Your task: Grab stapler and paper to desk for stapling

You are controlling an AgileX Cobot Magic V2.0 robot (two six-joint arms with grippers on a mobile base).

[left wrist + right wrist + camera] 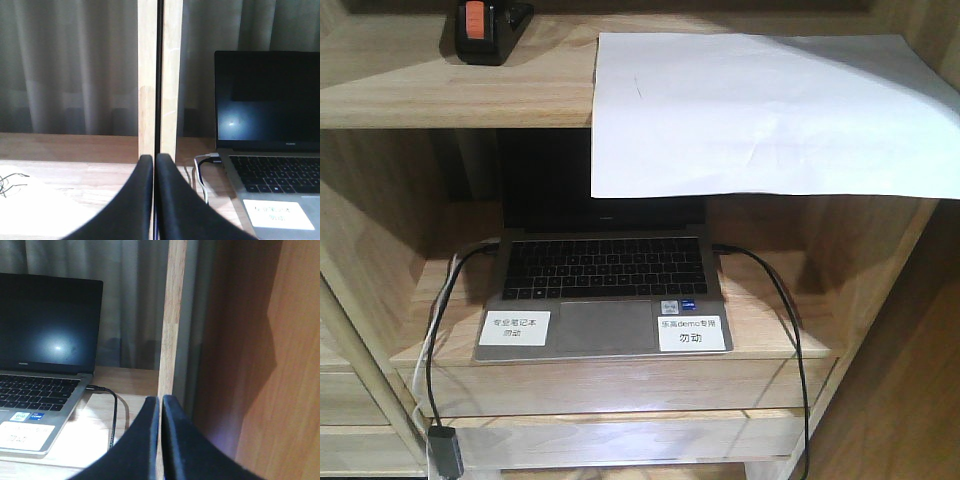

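The left gripper (154, 159) has its 2 black fingers pressed together, holding nothing, in front of a light-wood upright (170, 75). The right gripper (160, 400) is likewise closed and empty, beside another upright (172, 315) at the laptop's right.

Between them, an open laptop (610, 290) with a dark screen sits in a compartment of the shelf unit (380, 250). 2 white labels (514, 327) are stuck on its palm rest, and a black cable (775, 300) is plugged into its right side.

On the shelf above, the paper (760, 110) lies to the right, its front part hanging over the shelf edge and covering part of the laptop's screen. The stapler (485, 30) stands on the same shelf at the far left, well apart from the paper, orange patch facing up. Grey curtain (70, 65) hangs behind.
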